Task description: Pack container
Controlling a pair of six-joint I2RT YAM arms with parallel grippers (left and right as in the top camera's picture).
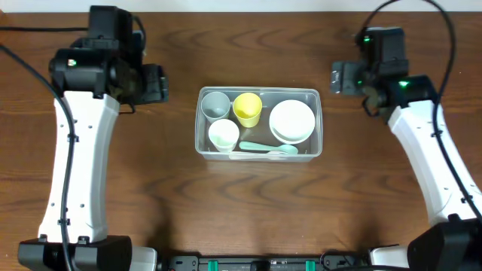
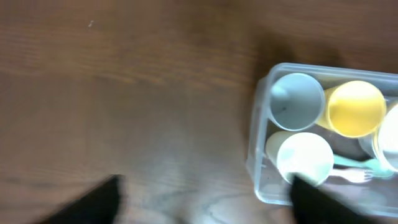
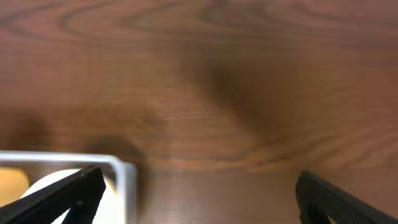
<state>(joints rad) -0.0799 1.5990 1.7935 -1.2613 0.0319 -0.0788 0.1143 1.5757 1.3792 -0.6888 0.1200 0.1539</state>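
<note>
The container (image 1: 290, 91) sits in the middle of the desk (image 1: 248, 218), between the two arms. It is a clear tub, so you can see what is inside. At its left end there are three cups: a grey-blue cup (image 1: 216, 105) at the far side, a yellow cup (image 1: 248, 108) just beside it, and a white cup (image 1: 224, 135) at the near side. The right end holds a white bowl (image 1: 292, 120). A pale green spoon or fork (image 1: 263, 147) lies flat along the near wall, where there is a thin bit of room for it. The things are packed close so they all fit.

The left claw (image 2: 205, 205) is wide open and holds nothing. It hangs over bare desk just left of the tub. The right claw (image 3: 199, 202) is wide open too, and it is empty. It hangs to the right of the tub and a bit farther back. Both claws are apart from the tub, not touching it.

I think the packing looks almost done or done, because no loose things are seen on the desk. I cannot see a lid anywhere.
</note>
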